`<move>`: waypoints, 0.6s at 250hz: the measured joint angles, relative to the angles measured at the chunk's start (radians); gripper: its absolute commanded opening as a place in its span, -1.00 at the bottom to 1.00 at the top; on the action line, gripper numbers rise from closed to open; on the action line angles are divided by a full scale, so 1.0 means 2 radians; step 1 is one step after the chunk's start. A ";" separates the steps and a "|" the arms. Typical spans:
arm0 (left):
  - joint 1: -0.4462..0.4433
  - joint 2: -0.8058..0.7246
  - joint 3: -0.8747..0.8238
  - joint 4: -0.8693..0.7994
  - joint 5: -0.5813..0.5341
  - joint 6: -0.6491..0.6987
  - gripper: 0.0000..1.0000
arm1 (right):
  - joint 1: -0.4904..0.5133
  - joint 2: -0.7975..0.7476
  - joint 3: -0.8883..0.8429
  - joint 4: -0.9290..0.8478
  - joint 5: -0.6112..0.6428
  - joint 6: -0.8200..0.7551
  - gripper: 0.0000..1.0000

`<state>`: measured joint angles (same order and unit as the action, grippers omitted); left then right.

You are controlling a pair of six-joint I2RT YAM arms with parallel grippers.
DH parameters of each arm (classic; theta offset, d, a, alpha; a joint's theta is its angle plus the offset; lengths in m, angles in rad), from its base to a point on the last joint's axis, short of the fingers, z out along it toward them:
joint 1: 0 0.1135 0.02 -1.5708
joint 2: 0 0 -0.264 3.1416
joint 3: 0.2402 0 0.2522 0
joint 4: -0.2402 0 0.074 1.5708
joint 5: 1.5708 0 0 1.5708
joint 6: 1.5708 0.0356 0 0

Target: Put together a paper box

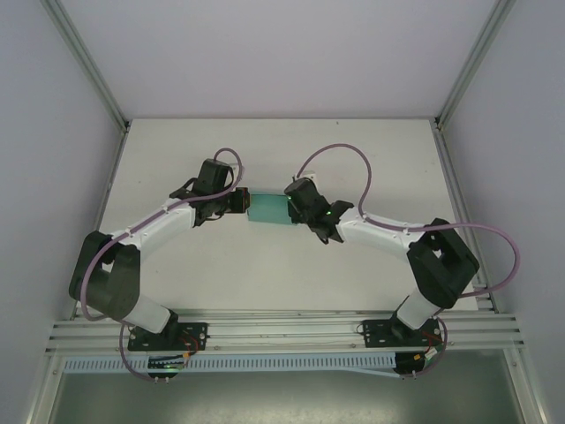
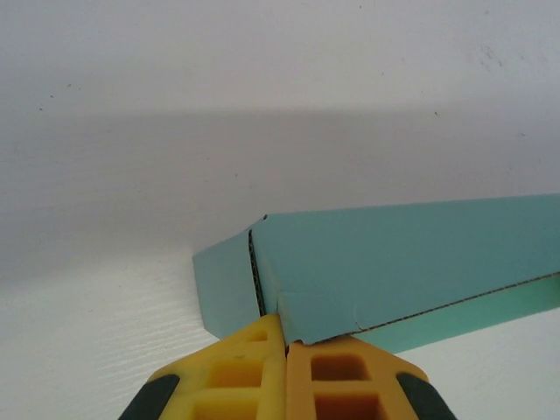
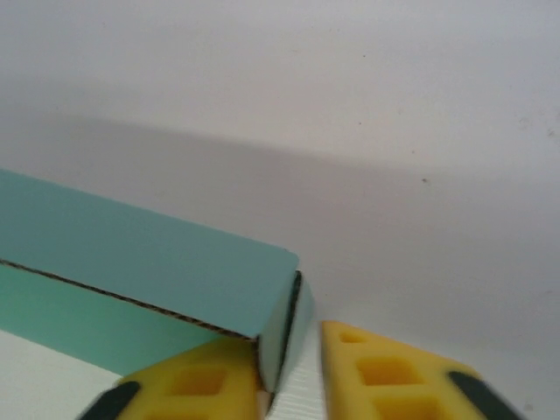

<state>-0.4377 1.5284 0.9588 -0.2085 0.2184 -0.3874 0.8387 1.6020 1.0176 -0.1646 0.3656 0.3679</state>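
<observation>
The teal-green paper box (image 1: 267, 209) lies mid-table as a long folded shape, spanning the gap between both grippers. My left gripper (image 1: 238, 202) is at its left end. In the left wrist view its yellow fingers (image 2: 285, 331) are pressed together on the near corner of the paper box (image 2: 402, 262), beside an end flap. My right gripper (image 1: 296, 210) is at the right end. In the right wrist view it (image 3: 293, 350) stands open: the paper box's (image 3: 149, 254) end flap rests against the left finger (image 3: 197, 381), and white table shows between flap and right finger.
The white table (image 1: 371, 159) has side walls and corner posts (image 1: 88, 62) around it. An aluminium rail (image 1: 282, 331) with both arm bases runs along the near edge. Purple cables loop above each arm.
</observation>
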 measured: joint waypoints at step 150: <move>-0.012 0.007 0.010 -0.005 0.010 0.012 -1.00 | -0.070 -0.053 0.006 0.025 -0.109 0.003 0.27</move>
<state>-0.4625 1.5421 0.9791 -0.2176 0.2382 -0.3637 0.6991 1.4952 1.0298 -0.1150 0.1486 0.3733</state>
